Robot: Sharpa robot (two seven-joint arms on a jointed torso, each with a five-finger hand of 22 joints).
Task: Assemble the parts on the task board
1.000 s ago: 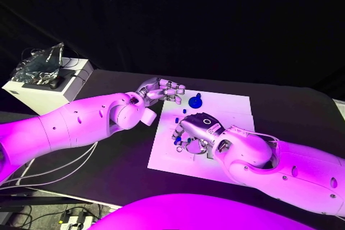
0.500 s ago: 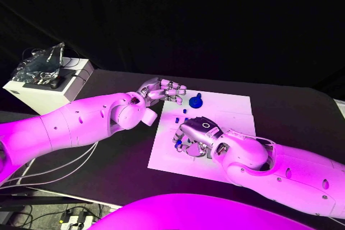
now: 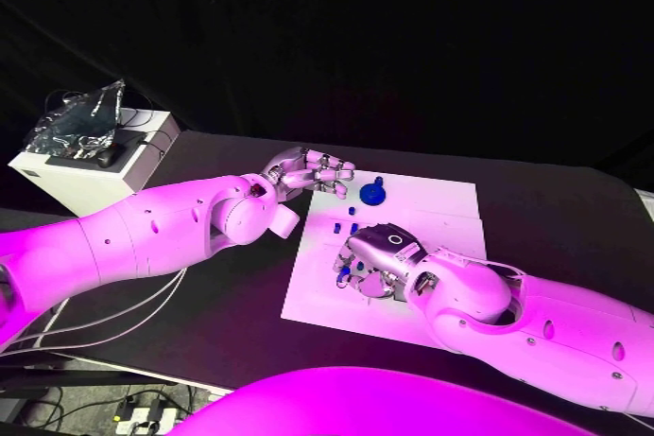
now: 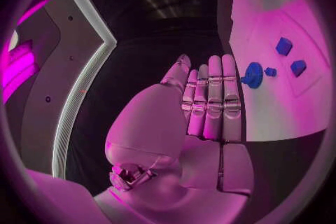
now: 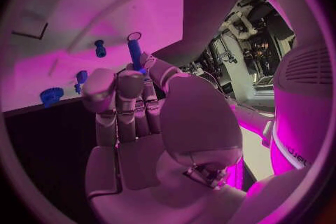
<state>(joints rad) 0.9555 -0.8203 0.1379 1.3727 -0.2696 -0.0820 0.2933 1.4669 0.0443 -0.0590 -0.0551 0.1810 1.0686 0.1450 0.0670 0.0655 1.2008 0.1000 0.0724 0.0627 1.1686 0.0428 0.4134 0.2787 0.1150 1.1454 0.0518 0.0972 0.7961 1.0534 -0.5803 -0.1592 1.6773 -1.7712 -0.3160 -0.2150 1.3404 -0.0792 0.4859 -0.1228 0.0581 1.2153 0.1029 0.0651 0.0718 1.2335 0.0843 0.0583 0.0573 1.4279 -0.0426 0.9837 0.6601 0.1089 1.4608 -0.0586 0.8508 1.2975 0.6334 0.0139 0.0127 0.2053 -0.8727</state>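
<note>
Your right hand [image 3: 375, 262] covers the middle of the white board [image 3: 434, 201] in the head view, so whatever lies under its palm is hidden from you there; only a few blue bits [image 3: 341, 267] peek out along its near side, too small to tell apart. The right wrist view settles more: the right hand [image 5: 133, 117] pinches a thin blue pin [image 5: 134, 51] between thumb and fingertips, the pin standing up out of the grip, its tip ringed. Whether the pin's lower end touches the board you cannot tell.

Right hand pose: knuckles up, fingers curled in together, low over the board's left half.

Your left hand [image 3: 311, 173] sits at the board's far left corner, fingers curled loosely. In the left wrist view the left hand [image 4: 203, 117] has its fingers straight and side by side, holding nothing, with the thumb lying alongside. Just beyond the fingertips stands a round blue gear piece [image 4: 252, 75], apart from them; three small blue blocks [image 4: 283, 46] lie further on the board.

In the head view the gear piece [image 3: 372, 191] stands near the far edge, just right of the left hand, with three small blue pegs [image 3: 353, 209] just nearer you.

Since a second ago: the right hand has slid slightly toward the near side of the board and rolled a little; the left hand and gear piece have stayed put.
</note>
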